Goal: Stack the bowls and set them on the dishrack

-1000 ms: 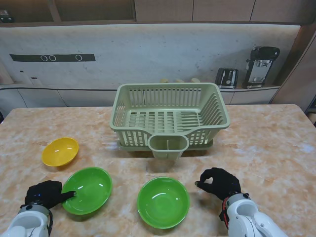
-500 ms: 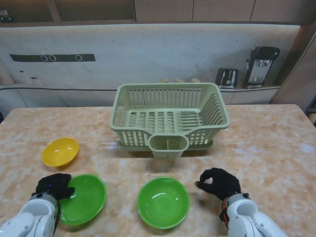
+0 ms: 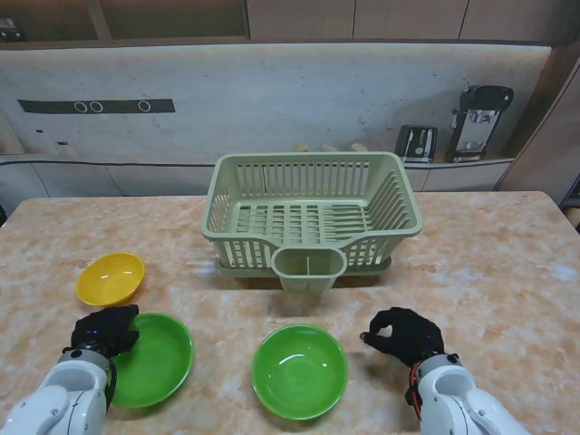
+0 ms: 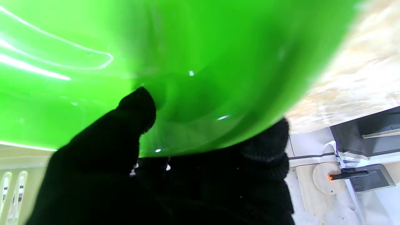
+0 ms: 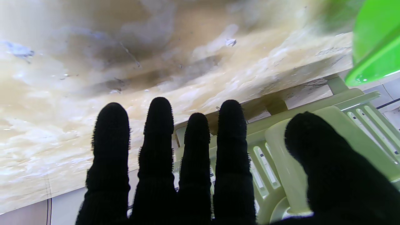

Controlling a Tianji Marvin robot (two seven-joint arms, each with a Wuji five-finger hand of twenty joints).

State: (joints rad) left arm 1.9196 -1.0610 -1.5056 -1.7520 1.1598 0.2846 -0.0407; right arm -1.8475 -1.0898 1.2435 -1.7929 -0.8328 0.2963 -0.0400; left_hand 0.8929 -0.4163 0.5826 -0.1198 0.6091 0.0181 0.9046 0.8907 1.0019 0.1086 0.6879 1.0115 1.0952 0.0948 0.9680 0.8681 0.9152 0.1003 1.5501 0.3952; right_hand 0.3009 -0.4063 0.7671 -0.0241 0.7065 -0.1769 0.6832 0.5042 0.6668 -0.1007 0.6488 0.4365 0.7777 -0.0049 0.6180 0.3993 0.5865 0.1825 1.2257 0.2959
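Observation:
My left hand grips the left rim of a green bowl, tilting it up off the marble table. In the left wrist view that bowl fills the picture, with my thumb inside and fingers behind the wall. A second green bowl rests near the front centre. A yellow bowl sits farther left. The pale green dishrack stands at the back centre. My right hand hovers right of the centre bowl, holding nothing, its fingers straight and apart in the right wrist view.
A cutlery cup juts from the dishrack's front. A toaster and a coffee machine stand on the counter behind the table. In the right wrist view, the centre bowl's rim and the rack show.
My left hand moved a little farther back and right along the green bowl's left rim, closed on it and tilted the bowl while drawing it slightly left. The right hand stayed put.

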